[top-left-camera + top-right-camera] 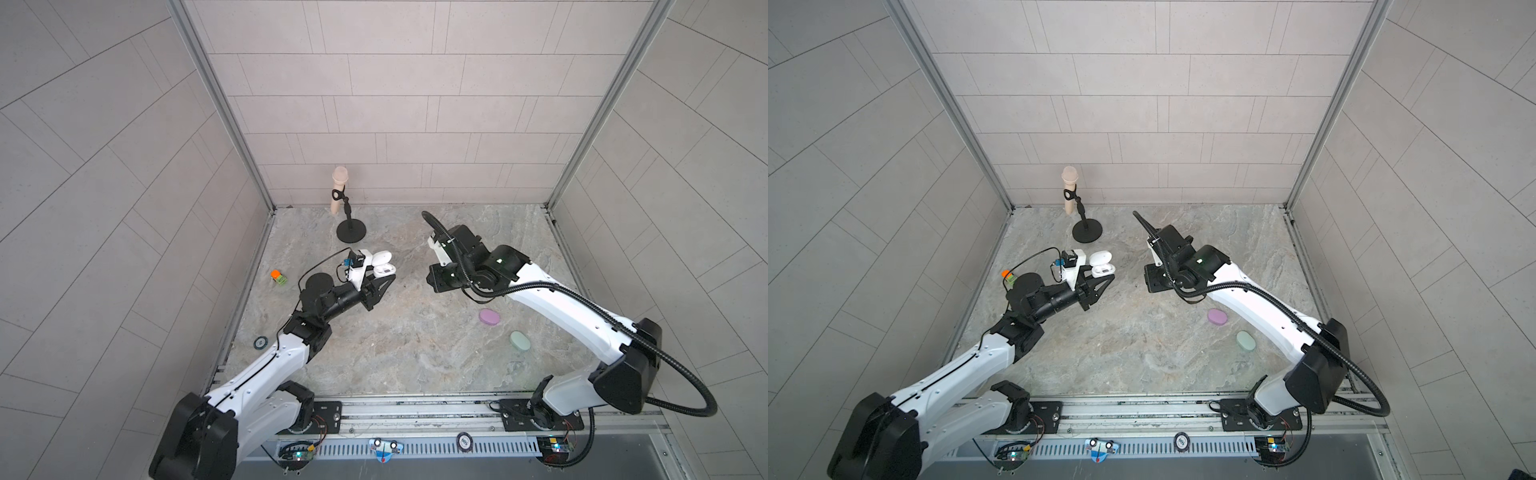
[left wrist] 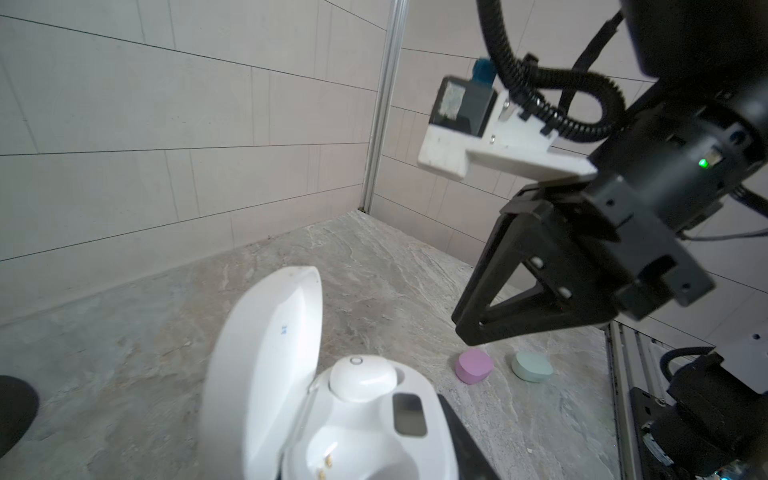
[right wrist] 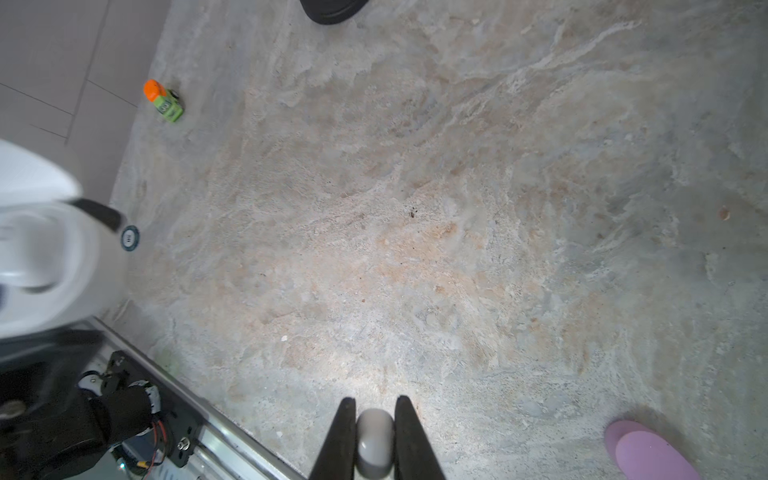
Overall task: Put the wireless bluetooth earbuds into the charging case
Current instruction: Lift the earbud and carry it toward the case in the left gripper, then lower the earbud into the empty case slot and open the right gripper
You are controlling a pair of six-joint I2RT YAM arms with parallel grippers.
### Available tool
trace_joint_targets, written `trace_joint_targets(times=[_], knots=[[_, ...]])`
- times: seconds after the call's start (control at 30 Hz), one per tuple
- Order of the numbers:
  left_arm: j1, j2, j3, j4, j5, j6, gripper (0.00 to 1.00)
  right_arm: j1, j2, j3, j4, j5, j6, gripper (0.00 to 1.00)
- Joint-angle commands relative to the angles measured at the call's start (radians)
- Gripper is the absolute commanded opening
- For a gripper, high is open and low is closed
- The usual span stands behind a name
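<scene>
**Item under task.** The loose earbud [image 3: 374,436], white, is pinched between the two fingers of the right gripper [image 3: 375,404], which are pressed in on its sides. It hangs over bare table [image 3: 415,228], well apart from the charging case [image 2: 365,428].

**Receiving container.** The charging case is white, and its lid [image 2: 266,353] is swung up and open. The left gripper [image 1: 380,280] is clamped on the case body and appears to hold it off the table. The open face is turned toward the right arm, which I judge to be a presentation for insertion rather than storage.
- One socket holds the seated earbud [image 2: 361,376], white and flush in its well.
- The empty socket [image 2: 328,457] beside it shows bare gold contacts.

**Assessment.** One bud is home and one is outstanding for this case. The remaining move calls for the loose earbud to be carried across to the empty socket and turned to match the well. How it sits in the fingers cannot be read from these views.

**Other containers.** A lilac case [image 1: 489,317] and a mint case [image 1: 519,341] lie shut on the table beside the right arm, near each other but not touching. Their contents cannot be seen.

**Surroundings.** A microphone on a stand [image 1: 340,185] stands at the back wall, and a small orange-and-green toy [image 1: 277,277] lies by the left wall. Both are clear of the work.
</scene>
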Motion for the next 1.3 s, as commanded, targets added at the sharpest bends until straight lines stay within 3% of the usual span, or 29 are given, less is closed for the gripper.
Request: trace_joint_targets(times=[0.0, 0.1, 0.5, 1.27], knots=[[-0.038, 0.038, -0.001, 0.13, 0.018, 0.0, 0.28, -0.005, -0.066, 0.025, -0.021, -0.041, 0.046, 0.14], [-0.104, 0.083, 0.013, 0.172, 0.019, 0.008, 0.28, -0.004, -0.122, 0.009, 0.017, -0.059, 0.089, 0.14], [-0.216, 0.224, 0.075, 0.297, 0.029, 0.007, 0.27, 0.004, -0.263, -0.127, 0.262, -0.168, 0.249, 0.14], [-0.267, 0.22, 0.095, 0.349, 0.015, 0.002, 0.27, 0.059, -0.256, -0.2, 0.43, -0.178, 0.343, 0.15]])
